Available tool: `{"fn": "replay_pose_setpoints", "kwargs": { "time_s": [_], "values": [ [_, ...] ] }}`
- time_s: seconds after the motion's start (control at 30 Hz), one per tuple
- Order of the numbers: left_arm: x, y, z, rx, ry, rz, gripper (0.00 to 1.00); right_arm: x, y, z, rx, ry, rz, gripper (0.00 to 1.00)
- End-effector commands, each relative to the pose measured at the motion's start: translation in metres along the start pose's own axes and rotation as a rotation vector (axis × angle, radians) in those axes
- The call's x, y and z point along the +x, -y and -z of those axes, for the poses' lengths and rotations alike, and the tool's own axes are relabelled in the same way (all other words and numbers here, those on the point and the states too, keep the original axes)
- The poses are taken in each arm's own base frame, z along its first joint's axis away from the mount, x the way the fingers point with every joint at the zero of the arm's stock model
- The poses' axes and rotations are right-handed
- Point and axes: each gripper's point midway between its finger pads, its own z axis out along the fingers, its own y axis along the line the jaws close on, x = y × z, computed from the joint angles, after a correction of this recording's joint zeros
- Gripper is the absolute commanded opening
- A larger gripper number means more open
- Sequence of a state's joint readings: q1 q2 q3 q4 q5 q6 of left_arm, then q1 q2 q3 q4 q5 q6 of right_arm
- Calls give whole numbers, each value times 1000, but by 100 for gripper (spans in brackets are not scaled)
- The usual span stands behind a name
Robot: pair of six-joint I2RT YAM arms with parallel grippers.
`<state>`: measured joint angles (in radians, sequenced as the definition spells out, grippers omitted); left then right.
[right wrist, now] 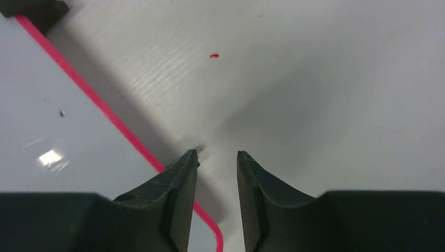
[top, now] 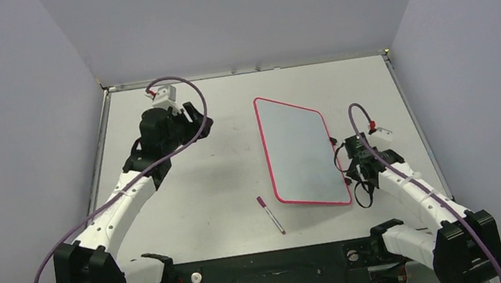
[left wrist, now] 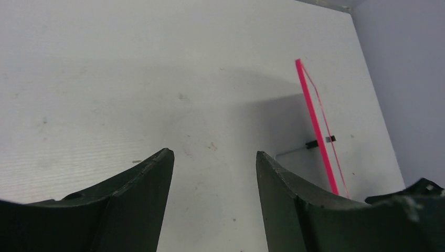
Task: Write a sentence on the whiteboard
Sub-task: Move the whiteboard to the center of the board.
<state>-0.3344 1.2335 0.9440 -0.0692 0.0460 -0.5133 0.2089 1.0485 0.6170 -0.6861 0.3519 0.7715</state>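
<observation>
On the right half of the pale grey table (top: 231, 181), a flat white board with a thin red-pink rim and rounded corners (top: 301, 151), lying a bit askew, long side running away from the arms. From the left wrist, just the board's rim (left wrist: 315, 126), a thin pink line off to the right.

Near the board's near left corner, but apart from it, a thin white pen with a purple cap (top: 270, 215), flat on the table.

Right at the board's right edge, close to its near corner, the black right claw (top: 347, 167). From its own wrist, fingers close together with only a small gap, gripping nothing, one finger (right wrist: 178, 178) over the red rim. Past the fingers, a tiny red spot (right wrist: 214, 55) on the table.

Far over on the left side, well apart from the board, the black left claw (top: 199, 121). Let go and spread wide, only bare table between its two fingers, holding nothing.
</observation>
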Motion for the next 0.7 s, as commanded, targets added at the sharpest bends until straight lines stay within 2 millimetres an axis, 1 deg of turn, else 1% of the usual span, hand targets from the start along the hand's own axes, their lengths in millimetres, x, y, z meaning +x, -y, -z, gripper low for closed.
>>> {"fn": "replay_pose_setpoints", "kwargs": {
  "time_s": [0.0,0.1,0.23,0.3,0.43,0.57,0.67],
  "values": [
    [17,51,1,201,-113,5,56,24,-3,0,10,-15,-28,30],
    [30,68,-6,264,-166,-5,55,32,0,-4,28,-25,-12,30],
    [38,79,-11,289,-193,-23,54,34,-3,-6,34,-25,-5,31],
    [38,81,-11,290,-192,-24,54,36,-6,-8,35,-34,0,31],
    [36,82,-10,289,-186,-24,54,43,-19,-11,22,-39,31,31],
    [32,80,-5,279,-176,-36,54,49,-34,-11,-5,-40,62,31],
    [29,77,-1,263,-163,-47,54,45,-48,-7,-35,-27,67,30]
  ]
}}
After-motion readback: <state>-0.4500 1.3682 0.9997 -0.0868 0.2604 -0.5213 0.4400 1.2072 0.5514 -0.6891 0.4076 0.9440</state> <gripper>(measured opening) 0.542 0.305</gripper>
